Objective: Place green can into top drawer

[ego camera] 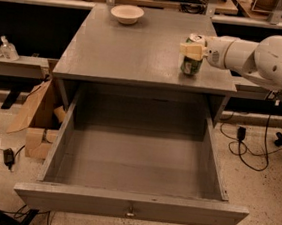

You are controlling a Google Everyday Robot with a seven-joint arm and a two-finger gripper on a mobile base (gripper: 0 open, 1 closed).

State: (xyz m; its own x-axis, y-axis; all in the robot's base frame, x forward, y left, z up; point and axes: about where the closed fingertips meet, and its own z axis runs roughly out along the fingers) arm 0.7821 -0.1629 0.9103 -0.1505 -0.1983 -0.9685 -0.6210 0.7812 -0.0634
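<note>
While the drawer (130,211) gapes ready below, your gripper (194,49) sits at the tabletop's (132,53) right edge, fingers (189,50) clasping the can (191,68) for lifting

Your gripper (192,50), over the right side of the tabletop (137,54), covers the upper part of the green can (191,68). Right of it, the arm (279,61) is cut off at the picture's edge. Below it, the rear of the top drawer (131,205) disappears under the tabletop.

Tool (191,50) at green can (191,67) on table (137,56), behind top drawer (131,205).
</note>
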